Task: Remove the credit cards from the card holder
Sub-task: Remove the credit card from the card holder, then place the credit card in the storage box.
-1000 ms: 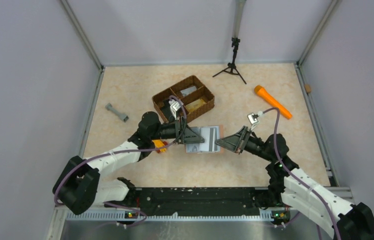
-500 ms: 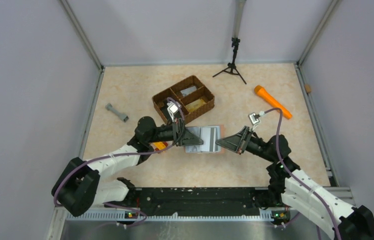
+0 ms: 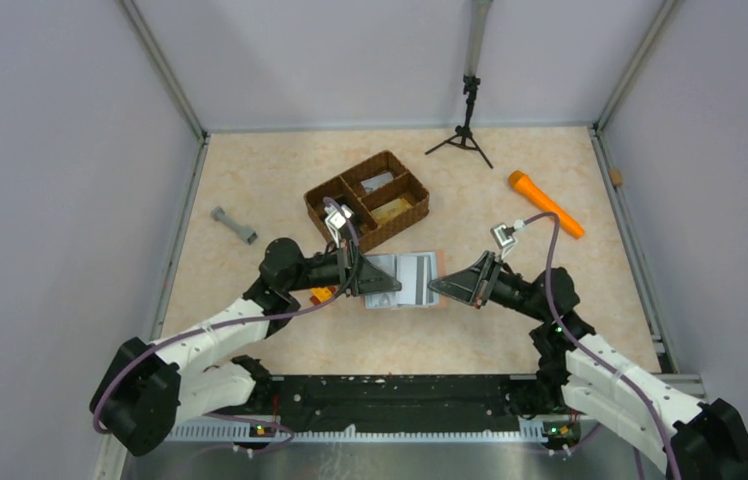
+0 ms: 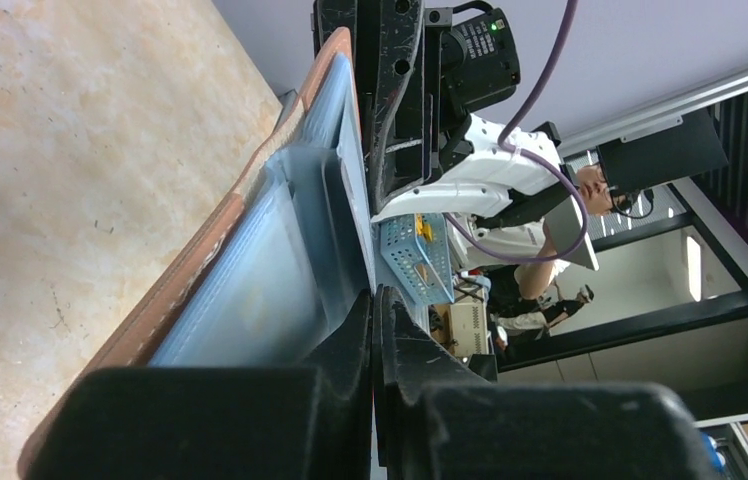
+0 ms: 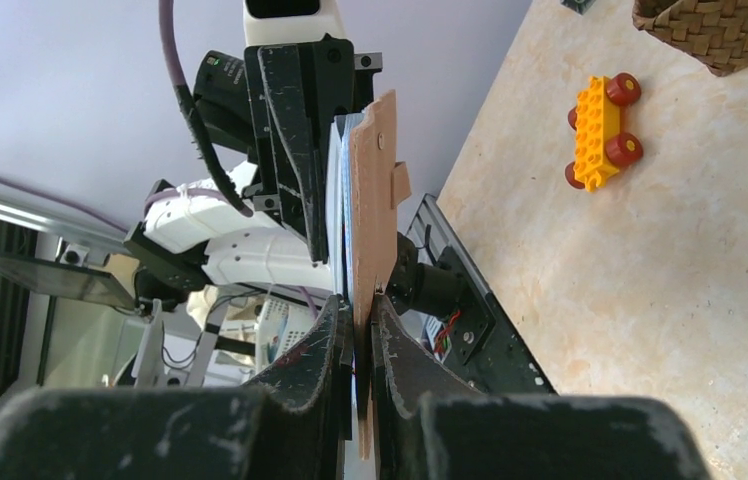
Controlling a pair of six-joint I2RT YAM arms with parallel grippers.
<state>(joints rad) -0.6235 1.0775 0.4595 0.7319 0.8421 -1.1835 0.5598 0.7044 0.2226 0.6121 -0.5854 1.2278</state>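
Left tool (image 4: 373, 297) has closed | right tool (image 5: 358, 302) clamps card holder (image 5: 375, 190) | tan outside, blue-grey inside

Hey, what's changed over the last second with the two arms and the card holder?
The left gripper closed its jaws at the card holder's blue-grey inner pocket, and its arm drew back leftward, the holder shifting slightly with it. Whether a card is pinched cannot be told. The right gripper stays clamped on the holder's tan edge; basket and orange torch unmoved.
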